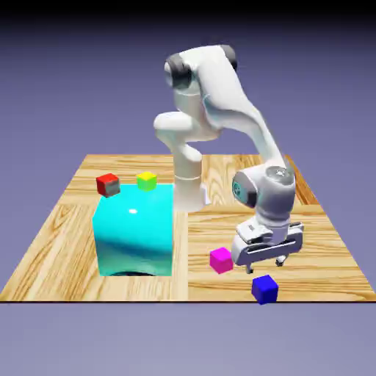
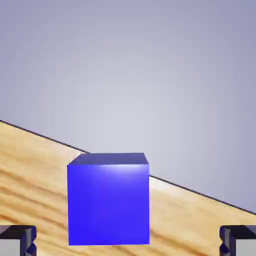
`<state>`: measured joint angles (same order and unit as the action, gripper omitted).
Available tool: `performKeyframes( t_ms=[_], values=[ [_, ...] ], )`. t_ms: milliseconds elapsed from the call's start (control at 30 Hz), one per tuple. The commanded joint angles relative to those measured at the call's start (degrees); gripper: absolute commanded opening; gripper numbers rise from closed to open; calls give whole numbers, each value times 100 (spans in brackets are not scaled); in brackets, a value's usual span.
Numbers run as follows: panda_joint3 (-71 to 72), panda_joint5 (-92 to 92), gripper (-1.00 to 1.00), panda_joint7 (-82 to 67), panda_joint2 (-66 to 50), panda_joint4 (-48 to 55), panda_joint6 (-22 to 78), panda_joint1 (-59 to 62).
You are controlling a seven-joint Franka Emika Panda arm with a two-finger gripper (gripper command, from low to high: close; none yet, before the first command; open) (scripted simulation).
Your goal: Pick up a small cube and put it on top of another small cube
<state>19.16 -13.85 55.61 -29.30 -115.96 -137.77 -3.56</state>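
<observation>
Approaching with the end effector [image 1: 270,257] released, I find the blue cube [image 2: 108,202] below and ahead of its tips, at the tabletop [image 1: 66,235] near edge. Risk: a nudge pushes it off, away from the pink cube [image 1: 221,260].

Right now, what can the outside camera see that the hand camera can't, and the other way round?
Only the exterior view shows the white arm, the magenta cube, the big cyan block, and the red cube and yellow-green cube. Only the hand view shows the end effector's grey fingertips wide apart, the blue cube beyond them, not gripped. Both show the blue cube and the wooden table.
</observation>
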Motion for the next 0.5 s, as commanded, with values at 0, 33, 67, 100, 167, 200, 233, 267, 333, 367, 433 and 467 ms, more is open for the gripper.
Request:
performKeyframes(
  t_ms=[0,33,67,100,167,200,233,267,333,367,433,467],
  values=[
    [-82,-86,0,56,-207,22,-183,-60],
    [-164,-171,0,112,-415,44,-366,-119],
    [-246,-257,0,168,-622,66,-549,-179],
    [-319,-334,0,218,-809,86,-713,-233],
    [-319,-334,-100,218,-809,86,-714,-233],
    [-237,-249,-100,162,-602,64,-531,-173],
    [-156,-163,-100,106,-394,42,-348,-114],
    [-74,-77,-100,50,-187,20,-165,-54],
    [-33,109,-100,-18,210,-228,-35,22],
    [-63,208,-100,-34,402,-436,-66,41],
    [-122,406,-100,-66,784,-851,-129,81],
    [-152,505,-100,-83,975,-1059,-160,100]
  ],
)
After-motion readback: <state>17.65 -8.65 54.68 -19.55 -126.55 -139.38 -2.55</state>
